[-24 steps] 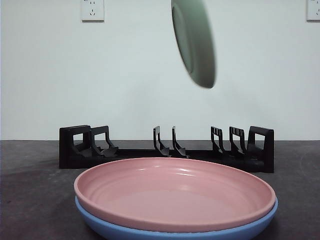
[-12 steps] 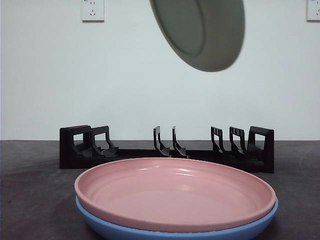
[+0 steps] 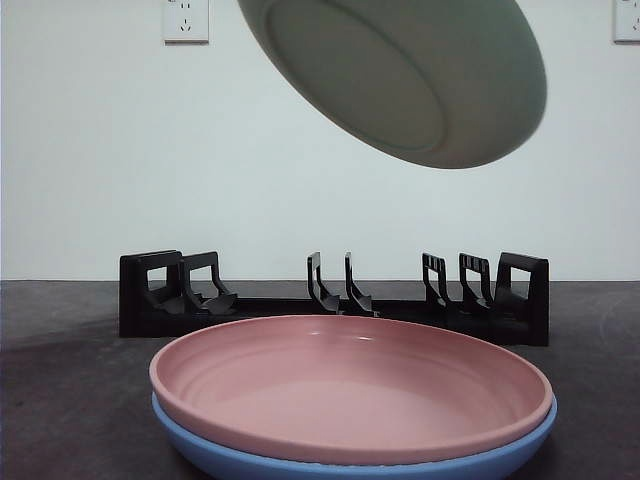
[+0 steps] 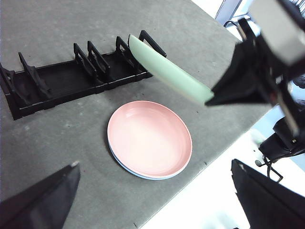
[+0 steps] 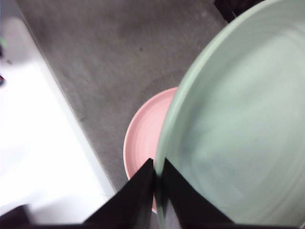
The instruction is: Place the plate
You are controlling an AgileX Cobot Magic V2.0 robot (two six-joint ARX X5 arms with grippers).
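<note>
Right gripper (image 5: 156,191), clamped on the green plate (image 3: 400,75) rim, holds it tilted at upper centre; left gripper (image 4: 152,200) hangs open. Plate should turn flatter before going onto the pink plate.

Found no readable text, label, brand, number or sign anywhere. Saw only plain surfaces on the green plate (image 3: 400,75), pink plate (image 3: 350,385), blue plate (image 3: 240,462) and black rack (image 3: 330,300). Noted two white wall sockets (image 3: 185,20), unmarked as far as could be told.
</note>
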